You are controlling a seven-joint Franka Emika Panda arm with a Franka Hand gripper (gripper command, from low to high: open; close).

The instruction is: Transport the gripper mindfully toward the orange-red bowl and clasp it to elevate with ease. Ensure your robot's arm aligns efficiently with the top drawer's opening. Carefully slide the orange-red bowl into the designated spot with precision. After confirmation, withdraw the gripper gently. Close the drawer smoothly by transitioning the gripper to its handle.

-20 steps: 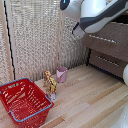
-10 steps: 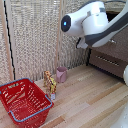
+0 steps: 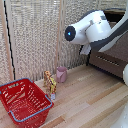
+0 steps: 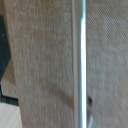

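Arm reaches in from the exterior view's right, before a brown drawer front. Wrist view shows mostly the brown drawer front and its silver handle. Gripper and orange-red bowl are not visible, so its opening cannot be told.

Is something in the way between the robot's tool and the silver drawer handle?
Nothing visible is. In the wrist view the silver handle and the brown drawer front fill the picture, with nothing in front of them. The tool itself isn't in view. The pink cup and red basket sit far off.
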